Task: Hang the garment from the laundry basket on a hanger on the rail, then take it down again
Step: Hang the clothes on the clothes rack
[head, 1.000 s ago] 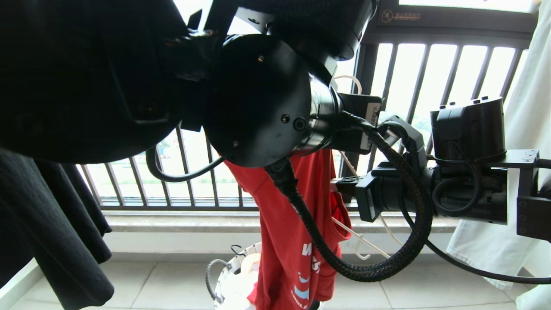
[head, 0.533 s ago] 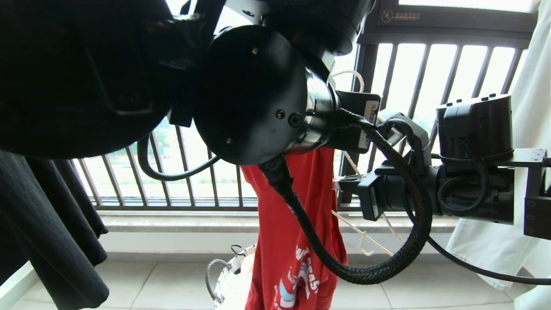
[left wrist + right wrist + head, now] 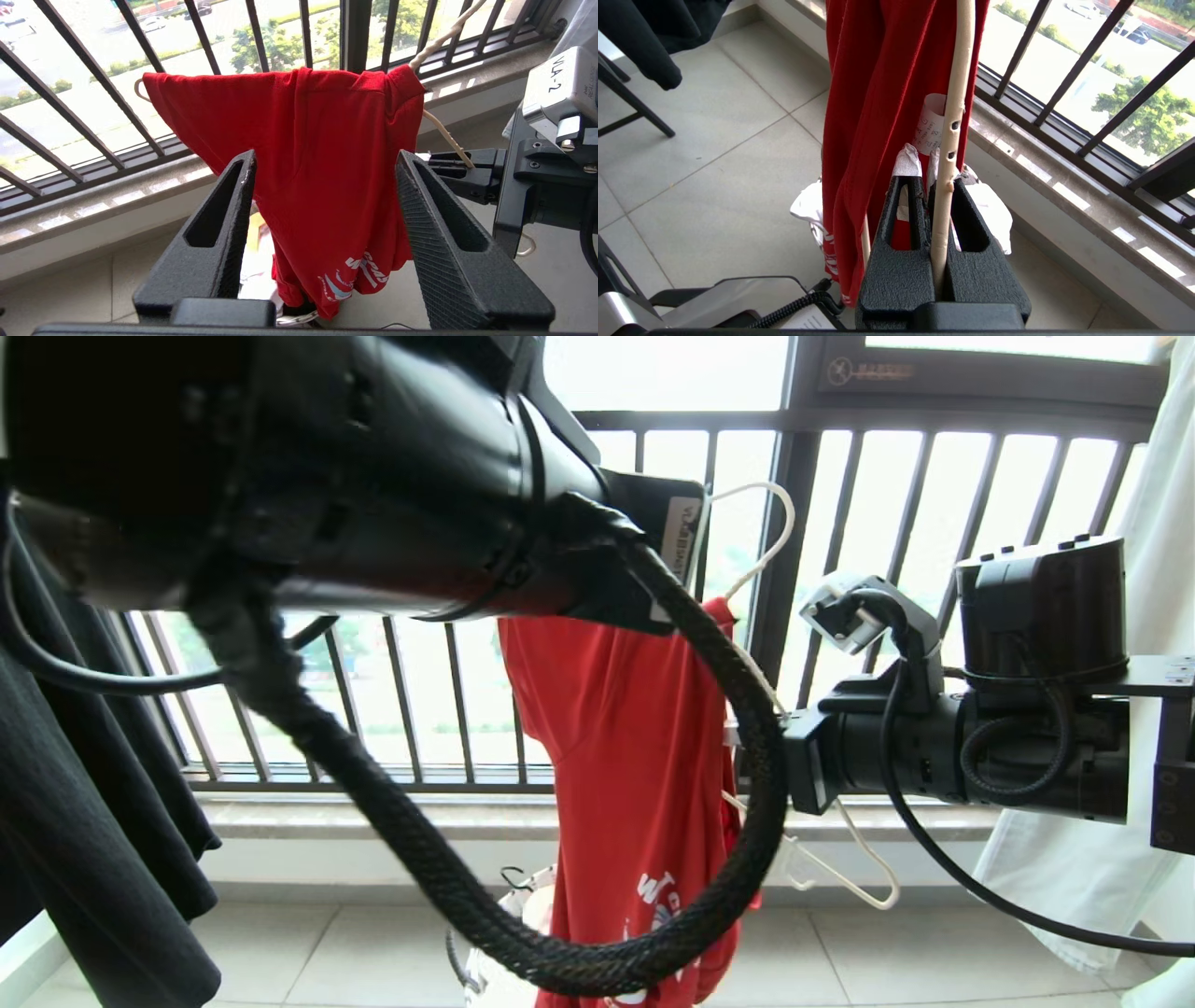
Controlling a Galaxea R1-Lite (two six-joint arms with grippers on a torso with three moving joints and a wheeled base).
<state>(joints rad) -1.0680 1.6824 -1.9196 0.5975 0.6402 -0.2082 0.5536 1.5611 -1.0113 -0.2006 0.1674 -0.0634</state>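
Clearly, we saw the red T-shirt [image 3: 625,775] draped over a cream-white wire hanger [image 3: 761,555] in front of the black balcony railing [image 3: 448,709], its white lettering and wave graphic low on the hanging cloth. In the head view the shirt hung in mid-air above the tiled floor [image 3: 308,952], with the white-and-dark rim of the laundry basket [image 3: 523,887] peeking out just behind its lower edge.

Our right tool [image 3: 941,186] was pressed together on the hanger's thin cream bar, pinching it beside the shirt's white neck label [image 3: 930,123]; red fabric hung against the tool's near side. From the head view that arm reached in from the right at about the middle of the shirt.

Our left tool [image 3: 324,161] stood spread wide, its two black fingers [image 3: 233,196] either side of the shirt and apart from it, holding nothing. The left arm filled the upper left of the head view, a braided cable [image 3: 747,859] looping down across the shirt.

A black garment [image 3: 103,840] hung at far left, and a pale cloth [image 3: 1074,877] at far right.
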